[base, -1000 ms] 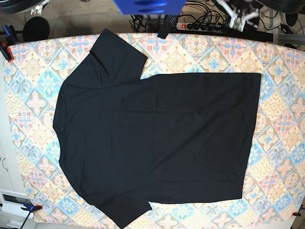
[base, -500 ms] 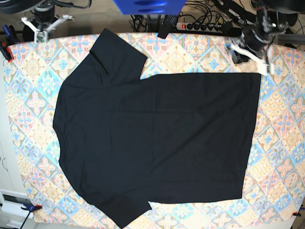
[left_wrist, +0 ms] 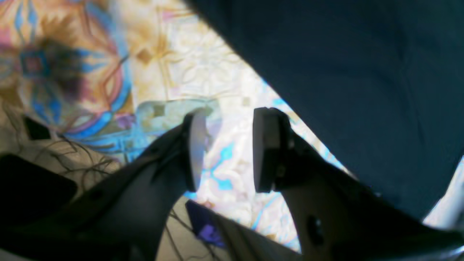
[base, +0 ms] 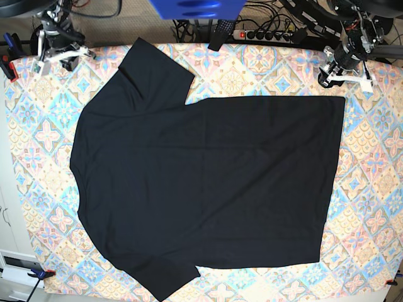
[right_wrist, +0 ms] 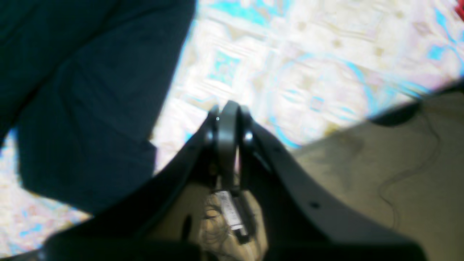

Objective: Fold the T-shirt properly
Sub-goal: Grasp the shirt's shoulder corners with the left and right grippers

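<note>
Black short-sleeved T-shirt (base: 208, 182) spread flat and unfolded across the patterned worktop (base: 371, 189), sleeves toward its left end.

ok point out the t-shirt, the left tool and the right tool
T-shirt (base: 208, 182), base view, middle of the body panel.
left tool (left_wrist: 225, 148), left wrist view, gap between its open pads.
right tool (right_wrist: 228, 145), right wrist view, closed fingertips.

The T-shirt (base: 208, 182) lies flat across the middle of the table (base: 378, 189), its sleeves toward the left edge and its hem toward the right edge. The left gripper (base: 345, 74) hangs over the far right corner, just beyond the hem's far corner. The right gripper (base: 58, 58) hangs over the far left corner, left of the far sleeve and apart from it.
</note>
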